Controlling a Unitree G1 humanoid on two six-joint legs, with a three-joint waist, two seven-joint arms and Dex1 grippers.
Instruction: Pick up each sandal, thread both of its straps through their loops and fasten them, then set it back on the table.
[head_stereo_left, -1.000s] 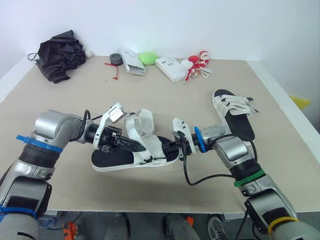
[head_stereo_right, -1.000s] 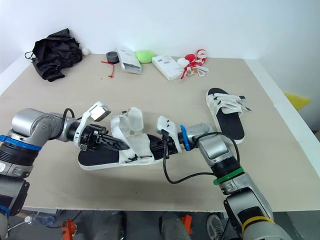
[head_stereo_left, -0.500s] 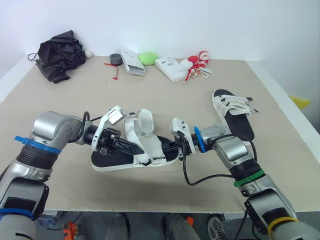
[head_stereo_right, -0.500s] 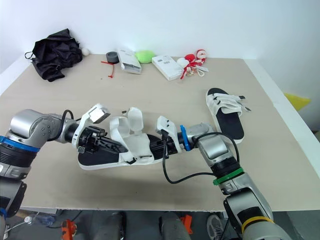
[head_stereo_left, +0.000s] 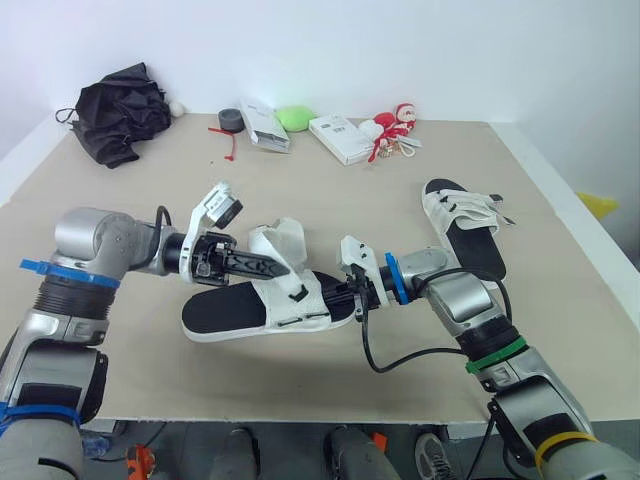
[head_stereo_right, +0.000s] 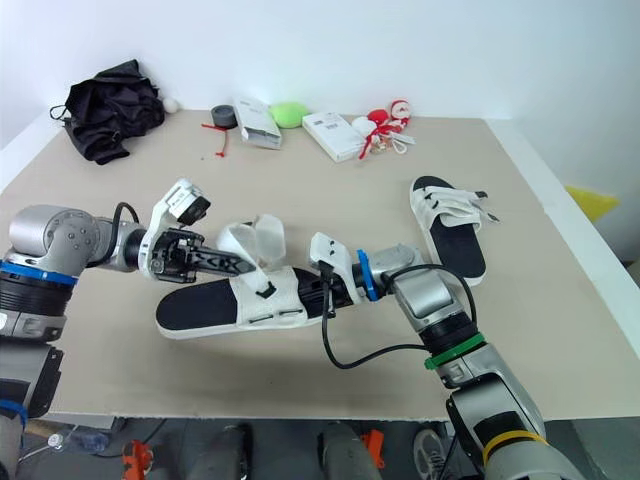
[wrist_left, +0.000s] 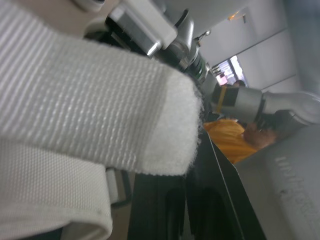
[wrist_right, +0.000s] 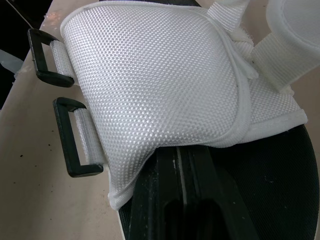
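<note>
A sandal with a black sole (head_stereo_left: 225, 314) and a white mesh upper (wrist_right: 160, 80) lies in the middle of the table (head_stereo_left: 330, 205). My left gripper (head_stereo_left: 266, 267) is shut on one of its white straps (head_stereo_left: 286, 240), holding the strap's end (wrist_left: 105, 120) up above the sole. My right gripper (head_stereo_left: 345, 300) is shut on the sandal's right end, its fingers (wrist_right: 175, 205) lying along the insole under the upper. Two black loops (wrist_right: 70, 150) stick out from the upper's edge with nothing through them. A second sandal (head_stereo_left: 468, 228) rests at the right with its straps across it.
Along the table's far edge sit a black cloth bundle (head_stereo_left: 120, 110), a tape roll (head_stereo_left: 231, 118), two white boxes (head_stereo_left: 340, 138), a green object (head_stereo_left: 296, 117) and a red-and-white toy (head_stereo_left: 395, 125). A cable (head_stereo_left: 400, 355) hangs from my right wrist near the front edge.
My left gripper has risen a little with the strap, still holding it up. The white upper still bulges up over the sole. My right gripper has stayed put.
</note>
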